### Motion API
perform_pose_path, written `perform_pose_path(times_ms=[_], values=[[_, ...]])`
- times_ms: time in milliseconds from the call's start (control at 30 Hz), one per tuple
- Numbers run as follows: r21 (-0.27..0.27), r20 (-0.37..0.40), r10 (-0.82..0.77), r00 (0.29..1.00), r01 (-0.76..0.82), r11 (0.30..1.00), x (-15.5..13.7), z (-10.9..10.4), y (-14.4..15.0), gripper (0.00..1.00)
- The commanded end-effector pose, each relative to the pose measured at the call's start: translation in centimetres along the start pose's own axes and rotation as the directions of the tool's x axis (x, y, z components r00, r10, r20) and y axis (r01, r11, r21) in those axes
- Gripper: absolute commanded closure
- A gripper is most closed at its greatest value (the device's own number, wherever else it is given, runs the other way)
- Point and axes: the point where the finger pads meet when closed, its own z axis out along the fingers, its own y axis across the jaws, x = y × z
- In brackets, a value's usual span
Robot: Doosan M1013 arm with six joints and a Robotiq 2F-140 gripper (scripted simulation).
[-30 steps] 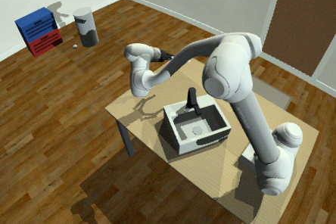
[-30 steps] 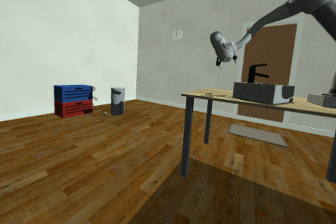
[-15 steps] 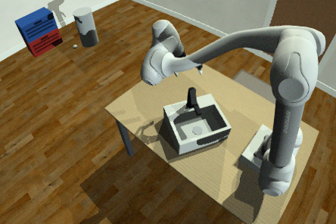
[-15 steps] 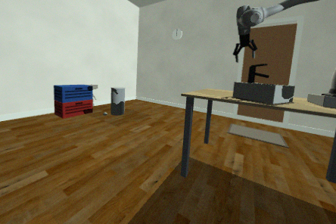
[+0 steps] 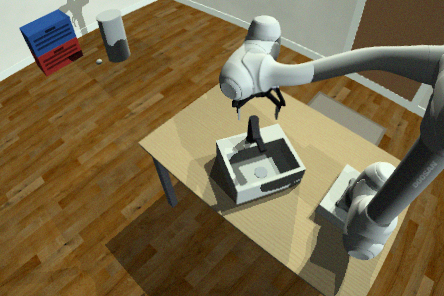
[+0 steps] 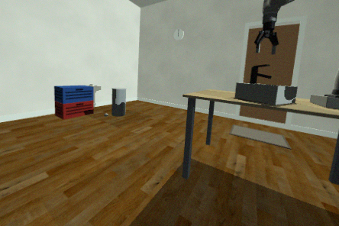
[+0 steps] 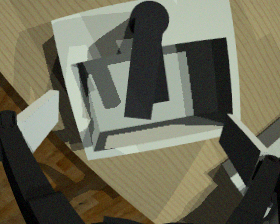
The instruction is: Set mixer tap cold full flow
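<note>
The black mixer tap point(image 5: 254, 132) point(image 6: 253, 75) point(image 7: 149, 19) stands at the back rim of the white sink point(image 5: 244, 194) point(image 6: 255, 94) point(image 7: 202, 20). Its lever point(image 6: 262, 66) point(image 7: 141, 70) is near level in the exterior view, with a slight upward tilt, above the spout point(image 6: 264, 75) point(image 7: 161, 95). In the wrist view the lever points out over the basin, roughly along the spout, whose edge shows at its right. I cannot make out the red or blue dot. My gripper point(image 5: 258, 113) point(image 6: 266, 50) point(image 7: 142, 117) is open and empty, pointing down, above the tap and touching nothing.
The sink stands on a wooden table point(image 5: 182, 140) point(image 6: 206, 94). The arm's base on a white block point(image 5: 332, 197) is at the table's right. A blue and red crate stack point(image 5: 52, 42) point(image 6: 74, 101) and a grey bin point(image 5: 114, 36) point(image 6: 118, 101) stand far off on the floor.
</note>
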Motion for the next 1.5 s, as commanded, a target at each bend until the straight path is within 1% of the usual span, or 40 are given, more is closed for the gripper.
perform_pose_path(times_ms=[0,33,67,1467], values=[[0.023,0.016,-0.019,1.000,0.019,1.000,-1.22,-0.14,0.14,0.00],[0.023,0.016,-0.019,1.000,0.019,1.000,-1.22,-0.14,0.14,0.00],[0.023,0.016,-0.019,1.000,0.019,1.000,-1.22,-0.14,0.14,1.00],[0.023,0.016,-0.019,1.000,0.019,1.000,-1.22,-0.14,0.14,1.00]])
